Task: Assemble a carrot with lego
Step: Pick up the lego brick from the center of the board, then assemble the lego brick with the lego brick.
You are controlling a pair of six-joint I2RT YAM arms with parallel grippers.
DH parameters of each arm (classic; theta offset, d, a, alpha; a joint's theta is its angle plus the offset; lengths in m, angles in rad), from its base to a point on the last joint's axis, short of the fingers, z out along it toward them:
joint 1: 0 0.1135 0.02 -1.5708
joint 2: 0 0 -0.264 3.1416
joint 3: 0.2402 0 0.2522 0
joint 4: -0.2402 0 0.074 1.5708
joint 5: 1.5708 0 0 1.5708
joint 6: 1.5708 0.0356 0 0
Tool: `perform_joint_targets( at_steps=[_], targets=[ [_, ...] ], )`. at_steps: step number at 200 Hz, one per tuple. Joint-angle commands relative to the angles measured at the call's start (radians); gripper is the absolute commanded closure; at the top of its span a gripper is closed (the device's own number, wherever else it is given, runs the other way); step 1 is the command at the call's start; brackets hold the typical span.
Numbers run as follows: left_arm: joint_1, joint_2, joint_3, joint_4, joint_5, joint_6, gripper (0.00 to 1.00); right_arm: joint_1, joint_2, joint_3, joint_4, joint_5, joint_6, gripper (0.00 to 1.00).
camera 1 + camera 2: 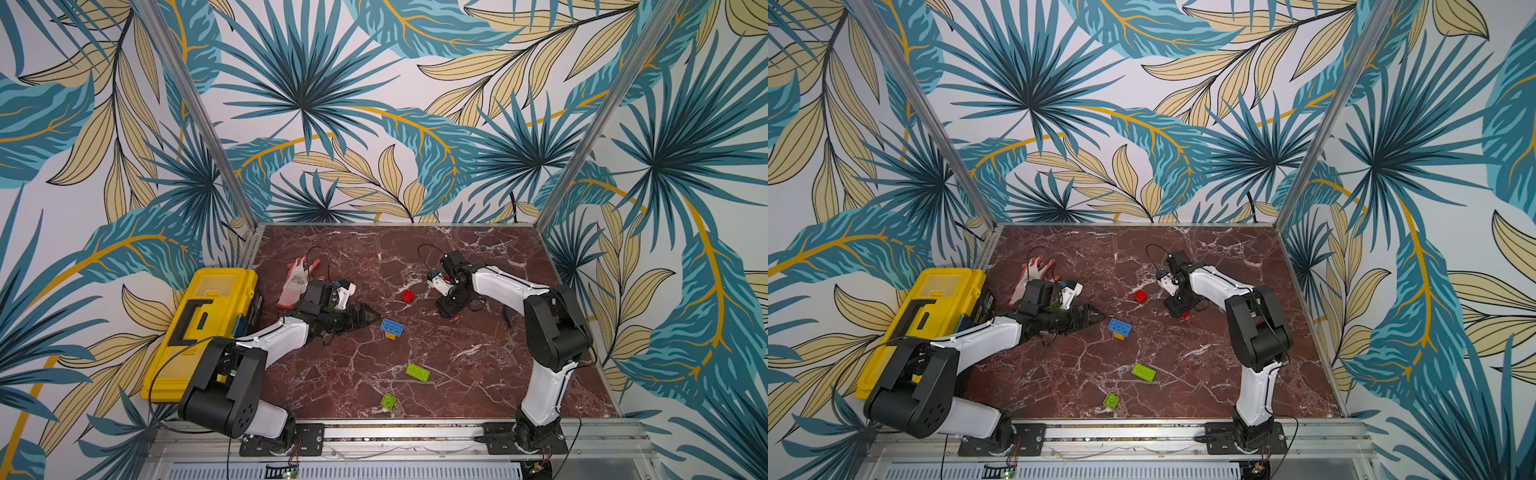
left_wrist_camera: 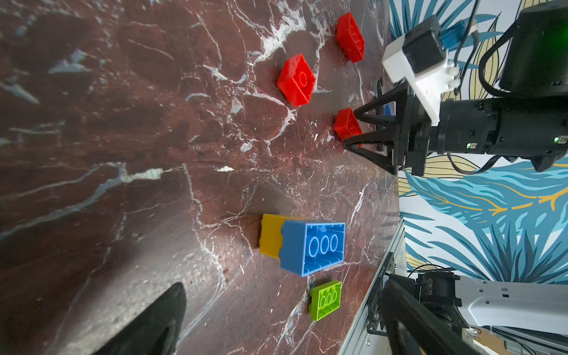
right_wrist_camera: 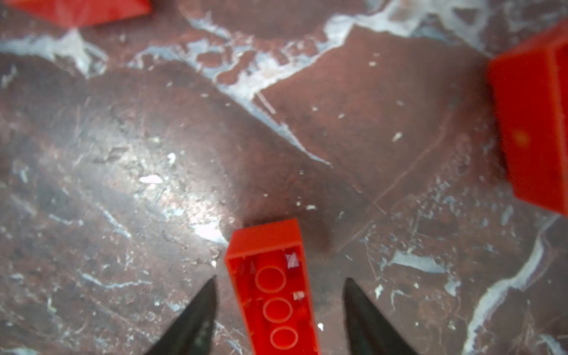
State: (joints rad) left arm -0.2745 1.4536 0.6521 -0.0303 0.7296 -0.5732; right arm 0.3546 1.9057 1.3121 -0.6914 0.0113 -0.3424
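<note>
1. toward the right side of the tabletop [image 1: 478,374], the right tool [image 3: 279,279] straddles a long red brick [image 3: 267,242] lying hollow side up. both fingers stand just off its long sides, so the tool is partly open and grips nothing yet.
2. we judge the step to be grasping this brick. it sits slightly skewed and nearer one finger, so we would centre and square the tool first, then close evenly so that it doesn't twist.
3. the carrot is only a blue brick [image 1: 392,326] joined to a yellow brick [image 1: 390,336] near mid-tabletop, well apart from the right tool.
4. the left tool [image 1: 371,314] hangs wide open and empty just beside that stack, and we could use it to steady the stack.
</note>
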Motion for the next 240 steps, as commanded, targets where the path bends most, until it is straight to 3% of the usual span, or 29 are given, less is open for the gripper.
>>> perform_joint_targets(
  at_steps=[1,28,87,115,155,192,240],
  targets=[
    [-0.003,0.009,0.02,0.018,0.011,0.013,0.01,-0.002,0.027,0.009,-0.014,0.0,0.001,0.44],
    [-0.003,0.01,0.018,0.018,0.008,0.014,0.01,-0.002,0.035,0.003,-0.029,-0.011,0.004,0.48],
    [-0.003,0.013,0.017,0.026,0.014,0.015,0.01,-0.002,0.035,0.012,-0.057,-0.022,0.027,0.7],
    [-0.004,0.032,0.024,0.029,0.025,0.015,0.01,0.029,-0.009,0.068,-0.138,-0.07,0.066,0.72],
    [-0.003,0.074,0.039,0.027,0.025,0.004,0.01,0.199,-0.057,0.189,-0.255,-0.075,0.104,0.73],
    [0.008,0.077,0.034,0.027,0.027,0.0,0.01,0.331,-0.004,0.349,-0.334,-0.095,0.117,0.73],
    [0.033,0.112,0.03,0.029,0.081,0.003,0.03,0.397,0.093,0.462,-0.395,-0.094,0.099,0.73]
  ],
)
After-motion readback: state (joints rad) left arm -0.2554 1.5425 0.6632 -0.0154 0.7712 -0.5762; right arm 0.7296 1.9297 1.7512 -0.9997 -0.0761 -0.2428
